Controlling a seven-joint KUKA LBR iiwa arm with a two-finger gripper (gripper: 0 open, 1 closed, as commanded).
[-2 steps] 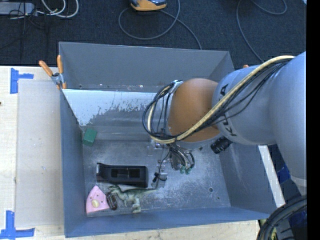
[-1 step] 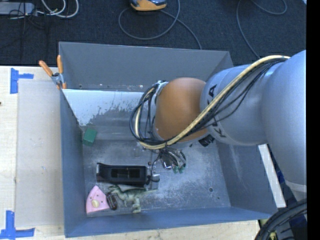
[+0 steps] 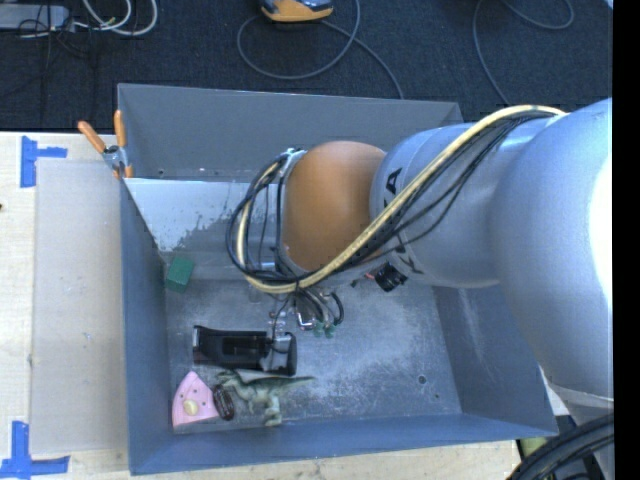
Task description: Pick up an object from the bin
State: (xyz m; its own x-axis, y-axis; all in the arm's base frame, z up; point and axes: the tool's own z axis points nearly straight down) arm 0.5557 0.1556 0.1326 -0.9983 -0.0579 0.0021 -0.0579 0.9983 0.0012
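The arm (image 3: 500,208) is seen reaching into the grey metal bin (image 3: 300,118) from the right, and its wrist is covered by a rounded orange cover (image 3: 330,203). A bundle of black and yellow cables (image 3: 440,163) is led along the arm and looped around this cover. A dark printed mark is visible on the grey housing just right of the orange cover, but only part of it is shown and it cannot be read with certainty. The gripper (image 3: 283,346) is lowered into the front left part of the bin, its black oblong body held by the arm above the floor there. Whether the gripper is open or closed cannot be told, and it cannot be told either if anything is touched by it. Just in front of the gripper, an olive-green toy figure (image 3: 258,392) is placed, and beside it, in the front left corner, a pink triangular piece (image 3: 193,400) with small dark marks that are too small to read. A small green block (image 3: 179,272) is found well apart, near the left wall.
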